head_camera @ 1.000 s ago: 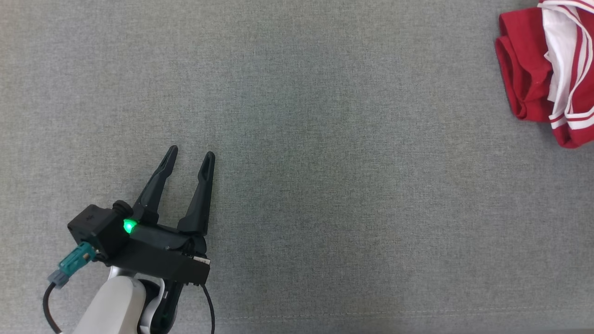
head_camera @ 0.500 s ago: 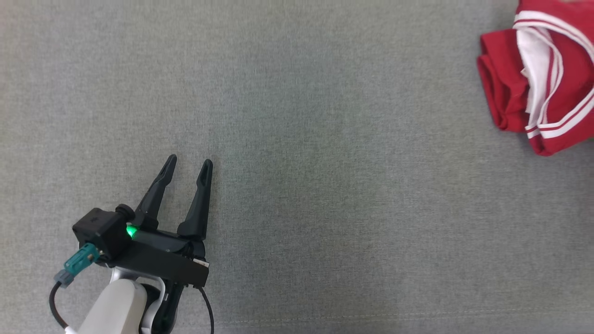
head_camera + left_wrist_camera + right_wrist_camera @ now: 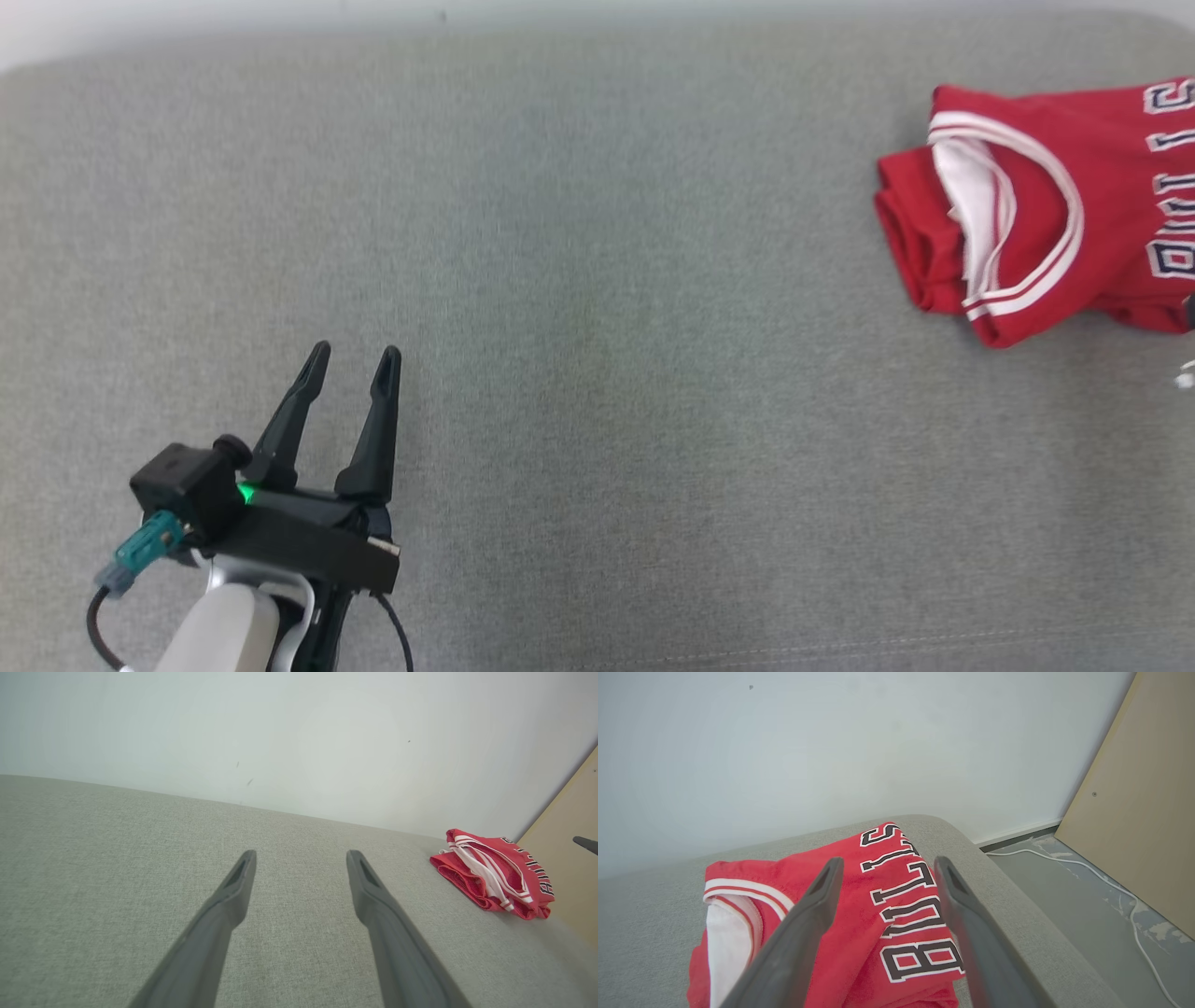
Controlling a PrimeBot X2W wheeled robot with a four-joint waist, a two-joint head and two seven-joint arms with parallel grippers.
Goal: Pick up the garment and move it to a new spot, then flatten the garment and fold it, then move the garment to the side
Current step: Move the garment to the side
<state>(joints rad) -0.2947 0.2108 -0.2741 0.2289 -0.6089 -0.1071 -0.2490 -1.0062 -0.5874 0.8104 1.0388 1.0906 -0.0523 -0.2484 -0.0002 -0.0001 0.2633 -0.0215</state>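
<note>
Your left gripper (image 3: pixel 356 351) sits at the lower left of the head view, fingers spread, empty. The garment (image 3: pixel 1036 233) lies folded at the upper right on the grey cushion (image 3: pixel 597 280). Your right gripper (image 3: pixel 888 861) hovers near it, fingers wide apart.

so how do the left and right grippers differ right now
The left gripper is over bare grey cushion, far from the red jersey. The right gripper is close to the jersey, its fingers framing the lettering. From the left gripper the jersey lies small and off to the side; from the right gripper it lies large and straight ahead. Both are open and hold nothing.
</note>
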